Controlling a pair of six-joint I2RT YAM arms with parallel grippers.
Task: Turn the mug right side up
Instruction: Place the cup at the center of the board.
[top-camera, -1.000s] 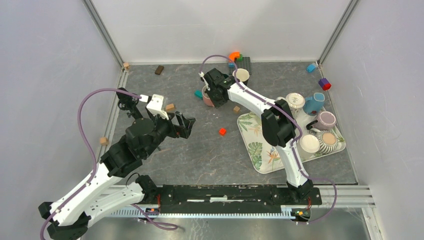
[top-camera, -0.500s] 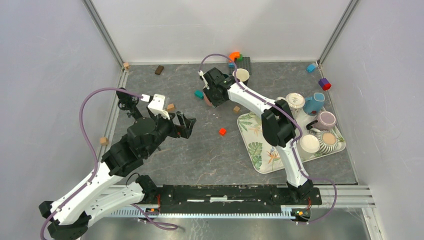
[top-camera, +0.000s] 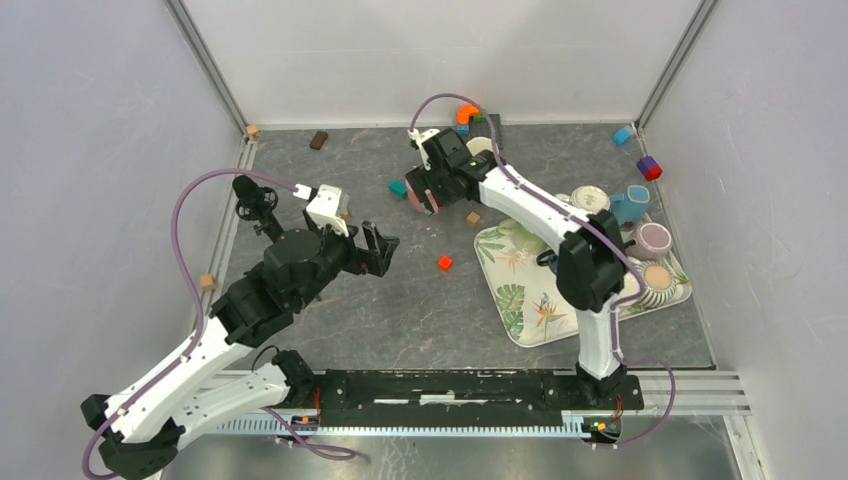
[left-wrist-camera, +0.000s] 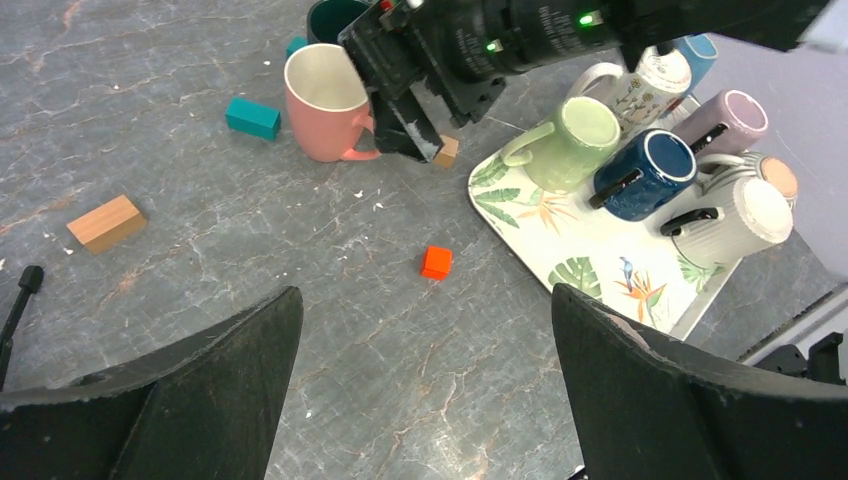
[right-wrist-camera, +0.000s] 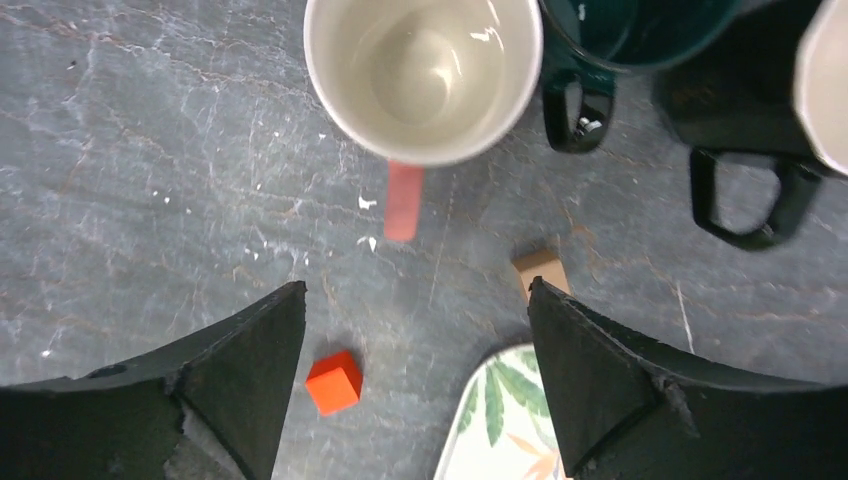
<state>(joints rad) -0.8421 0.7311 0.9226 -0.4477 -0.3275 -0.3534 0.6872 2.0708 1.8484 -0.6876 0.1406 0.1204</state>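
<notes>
The pink mug (left-wrist-camera: 325, 100) stands upright on the table with its mouth up. From above, its white inside (right-wrist-camera: 423, 75) shows and its handle (right-wrist-camera: 403, 200) points toward the jaws. My right gripper (right-wrist-camera: 412, 290) is open, with nothing between its fingers. It hovers close beside and above the mug (top-camera: 415, 196), on the handle side. In the top view this right gripper (top-camera: 432, 190) covers part of the mug. My left gripper (left-wrist-camera: 425, 295) is open and empty, well short of the mug and high over the table. The top view has this left gripper (top-camera: 385, 250) left of centre.
A leaf-print tray (left-wrist-camera: 600, 270) at the right holds several mugs standing upside down. A dark green mug (right-wrist-camera: 620, 30) and a black mug (right-wrist-camera: 760, 100) stand right behind the pink one. A red cube (left-wrist-camera: 435, 262), a teal block (left-wrist-camera: 252, 117) and wooden blocks (left-wrist-camera: 105, 222) lie around.
My right gripper has opened and let go of the pink mug, which now stands free. The right arm has lifted and swung. The left arm has shifted slightly.
</notes>
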